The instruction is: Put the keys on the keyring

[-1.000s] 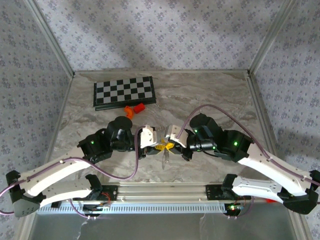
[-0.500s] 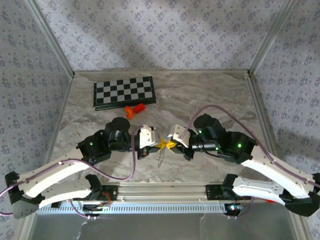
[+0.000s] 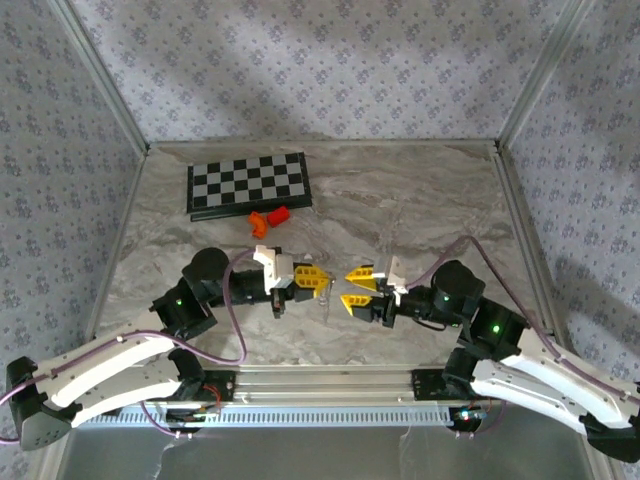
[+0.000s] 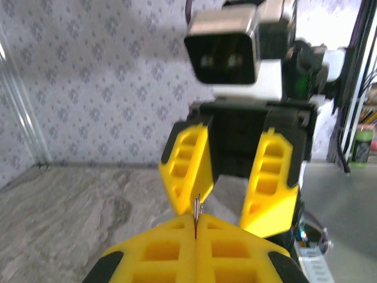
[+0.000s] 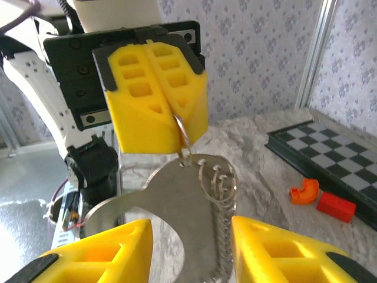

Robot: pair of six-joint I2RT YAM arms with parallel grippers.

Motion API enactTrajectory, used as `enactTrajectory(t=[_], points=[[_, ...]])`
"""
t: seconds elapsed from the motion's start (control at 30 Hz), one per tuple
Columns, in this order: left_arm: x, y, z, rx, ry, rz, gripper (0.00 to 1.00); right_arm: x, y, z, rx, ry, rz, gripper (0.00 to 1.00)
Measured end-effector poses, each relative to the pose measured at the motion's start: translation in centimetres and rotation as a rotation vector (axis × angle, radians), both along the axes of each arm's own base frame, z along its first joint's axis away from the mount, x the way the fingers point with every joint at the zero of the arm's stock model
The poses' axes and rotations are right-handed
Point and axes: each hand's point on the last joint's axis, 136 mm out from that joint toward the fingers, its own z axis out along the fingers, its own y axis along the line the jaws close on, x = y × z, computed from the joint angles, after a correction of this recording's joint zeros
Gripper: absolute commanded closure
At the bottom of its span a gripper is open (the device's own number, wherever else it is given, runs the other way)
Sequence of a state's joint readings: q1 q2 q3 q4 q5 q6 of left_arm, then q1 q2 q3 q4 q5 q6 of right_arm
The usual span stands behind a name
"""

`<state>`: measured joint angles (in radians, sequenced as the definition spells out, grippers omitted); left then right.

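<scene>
Top external shows the left gripper and the right gripper facing each other tip to tip over the middle of the marble table, close together but apart. The left gripper's yellow fingers are clenched on the thin wire loop of the keyring. In the right wrist view, the loop sticks out below those fingertips. The silver keys hang from it as a flat metal piece with small holes, with a coil of wire beside it. The right gripper is released, its two yellow fingers spread wide. The hanging keys sit just in front of the gap between them, touching neither finger. A checkerboard lies at the far left of the table, with an orange curved piece and a red block just beside its near edge.
</scene>
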<state>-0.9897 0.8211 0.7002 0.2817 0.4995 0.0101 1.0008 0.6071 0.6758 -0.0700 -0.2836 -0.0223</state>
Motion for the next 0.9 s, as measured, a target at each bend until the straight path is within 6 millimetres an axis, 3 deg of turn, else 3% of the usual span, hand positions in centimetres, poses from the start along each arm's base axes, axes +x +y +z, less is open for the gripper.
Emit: enactTrajectory(t=[0.23, 0.6, 0.9], points=[[-0.6, -0.3, 1.8, -0.083, -0.006, -0.054, 1.00, 0.1, 0.1, 1.3, 0.125, -0.015, -0.001, 0.66], [-0.8, -0.8, 1.8, -0.090, 0.006, -0.083, 1.00, -0.6, -0.9, 3.6, 0.254, -0.063, 0.005, 0.70], [-1.0, -0.8, 1.7, -0.084, 0.008, -0.093, 1.00, -0.3, -0.4, 3.9, 0.268, -0.064, 0.008, 0.71]])
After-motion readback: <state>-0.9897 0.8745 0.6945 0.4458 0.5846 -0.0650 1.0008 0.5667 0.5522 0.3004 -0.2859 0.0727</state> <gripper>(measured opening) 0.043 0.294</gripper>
